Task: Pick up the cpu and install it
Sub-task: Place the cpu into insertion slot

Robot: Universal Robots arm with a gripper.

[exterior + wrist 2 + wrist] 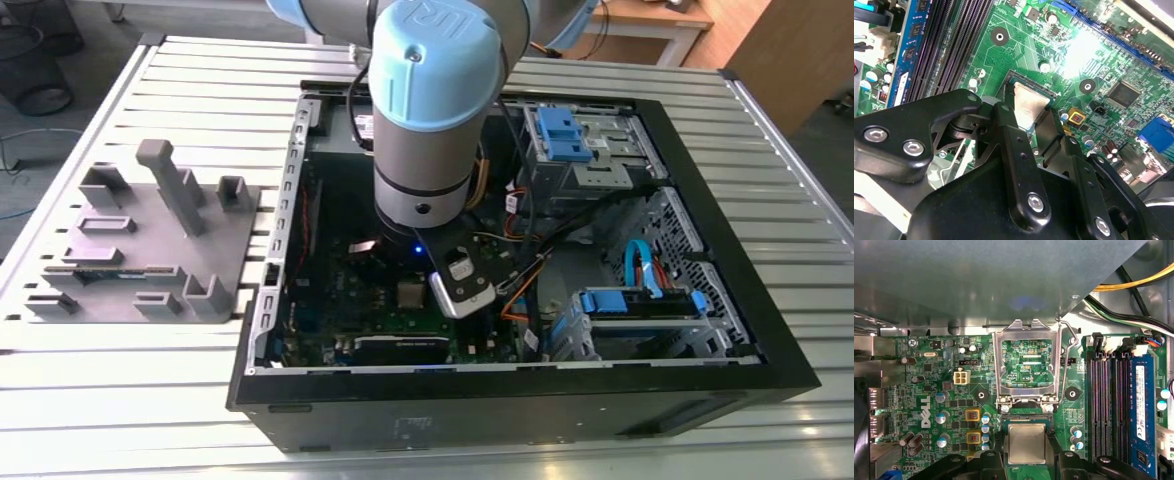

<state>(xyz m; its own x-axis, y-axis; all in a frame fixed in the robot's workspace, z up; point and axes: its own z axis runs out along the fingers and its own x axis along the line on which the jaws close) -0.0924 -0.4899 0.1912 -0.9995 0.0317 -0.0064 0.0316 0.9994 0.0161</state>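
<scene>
The cpu (1026,443), a small square chip with a pale silvery top, sits between my gripper's two black fingers (997,460) in both wrist views. The gripper (1026,446) is shut on the cpu (1029,104), one finger (1006,131) against each of two opposite edges. The chip is level over the dark socket opening of the green motherboard (939,390); I cannot tell whether it rests in the socket or hangs just above it. In the exterior view my arm (427,130) reaches down into the open computer case (747,330).
The socket's metal load plate (1026,390) and lever stand open just beyond the chip. Long black memory slots (1109,400) and a blue memory stick (1140,405) run beside the socket. Cables (1134,282) and the case wall (979,280) lie close by. A grey fixture (140,240) stands at the exterior view's left.
</scene>
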